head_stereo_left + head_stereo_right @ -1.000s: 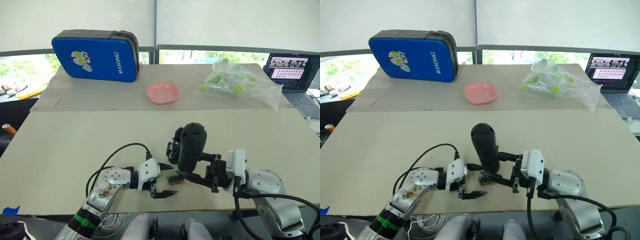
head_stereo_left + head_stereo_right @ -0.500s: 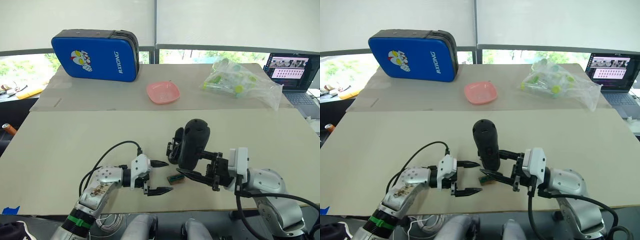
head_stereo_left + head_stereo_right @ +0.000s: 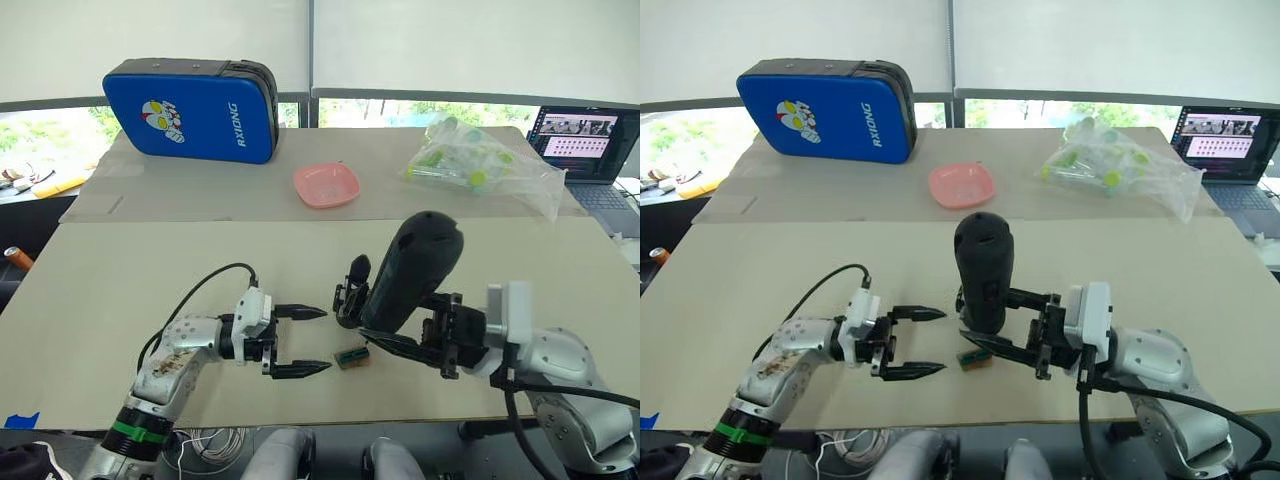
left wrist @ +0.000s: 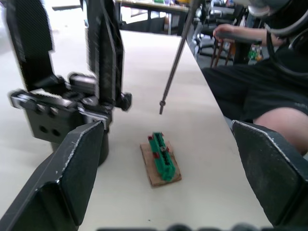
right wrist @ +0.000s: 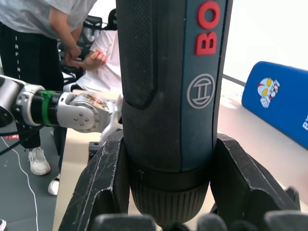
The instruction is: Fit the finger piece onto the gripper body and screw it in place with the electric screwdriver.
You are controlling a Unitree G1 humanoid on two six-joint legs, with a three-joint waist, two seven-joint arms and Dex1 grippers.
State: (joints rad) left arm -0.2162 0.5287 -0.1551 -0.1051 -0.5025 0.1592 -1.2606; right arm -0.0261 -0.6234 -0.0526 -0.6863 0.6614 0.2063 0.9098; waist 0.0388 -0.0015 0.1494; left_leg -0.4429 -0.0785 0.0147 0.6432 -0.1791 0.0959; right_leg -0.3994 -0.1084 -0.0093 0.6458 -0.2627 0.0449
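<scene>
gripper body [image 3: 350, 292] mostly in view just left of electric screwdriver [image 3: 410, 272], laptop [image 3: 588, 150] cut by frame edge

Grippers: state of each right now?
Left gripper: open, holding nothing, fingers spread beside the small green-and-brown block.
Right gripper: shut on the electric screwdriver, held roughly upright next to the gripper body.

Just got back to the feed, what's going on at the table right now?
The right claw holds the electric screwdriver upright, its bit hanging just above the table near the gripper body and a small green-and-brown block. The left claw is open and empty, hovering low beside the block. I can't pick out the finger piece, and no screwing is under way.
</scene>
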